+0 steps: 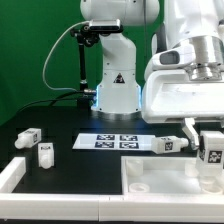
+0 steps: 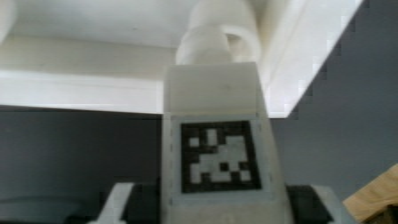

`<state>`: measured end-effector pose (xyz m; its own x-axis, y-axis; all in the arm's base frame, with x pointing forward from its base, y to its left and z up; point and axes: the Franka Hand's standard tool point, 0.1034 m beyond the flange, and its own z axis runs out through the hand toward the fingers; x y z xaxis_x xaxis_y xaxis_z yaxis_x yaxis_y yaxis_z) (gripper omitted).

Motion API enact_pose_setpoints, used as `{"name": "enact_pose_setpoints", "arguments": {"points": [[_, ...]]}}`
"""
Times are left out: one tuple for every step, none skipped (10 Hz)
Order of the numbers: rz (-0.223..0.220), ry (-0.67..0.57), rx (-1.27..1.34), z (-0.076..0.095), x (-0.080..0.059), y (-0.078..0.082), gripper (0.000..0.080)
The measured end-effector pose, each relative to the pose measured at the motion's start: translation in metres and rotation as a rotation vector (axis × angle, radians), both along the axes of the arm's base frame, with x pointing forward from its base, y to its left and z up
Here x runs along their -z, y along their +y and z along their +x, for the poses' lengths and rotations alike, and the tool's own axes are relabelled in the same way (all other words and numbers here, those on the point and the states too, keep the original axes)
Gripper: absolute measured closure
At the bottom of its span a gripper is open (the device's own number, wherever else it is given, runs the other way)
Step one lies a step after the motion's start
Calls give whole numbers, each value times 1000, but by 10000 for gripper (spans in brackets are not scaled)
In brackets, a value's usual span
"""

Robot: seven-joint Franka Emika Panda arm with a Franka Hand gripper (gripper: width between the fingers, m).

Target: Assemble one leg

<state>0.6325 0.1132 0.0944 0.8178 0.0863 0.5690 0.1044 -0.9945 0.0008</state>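
Note:
My gripper is shut on a white leg with a black-and-white tag and holds it upright over the near right corner of the white tabletop. In the wrist view the leg fills the middle between my gripper's jaws. Its rounded end points at the inner corner of the tabletop. Another leg lies on the table just behind the tabletop. Two more legs are at the exterior view's left.
The marker board lies flat on the black table in front of the robot base. A white L-shaped rail runs along the near left corner. A green backdrop stands behind.

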Motion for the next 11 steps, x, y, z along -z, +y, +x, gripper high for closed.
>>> {"name": "enact_pose_setpoints", "arguments": {"points": [[0,-7,-3,3,0,3,514],[0,-3,-5,4,5,5,512],[3,-3,3,4,6,5,512],[1,-8,3,4,7,4,512],[-3,-5,3,3,12,2,512],[-6,-1,1,1,15,1,512],[-9,-3,1,1,18,1,512],[-9,-13,1,1,18,0,512],[-12,-23,0,2,18,-1,512],[-13,-24,-1,2,18,-1,512],[-12,-15,-2,2,18,-1,512]]}}
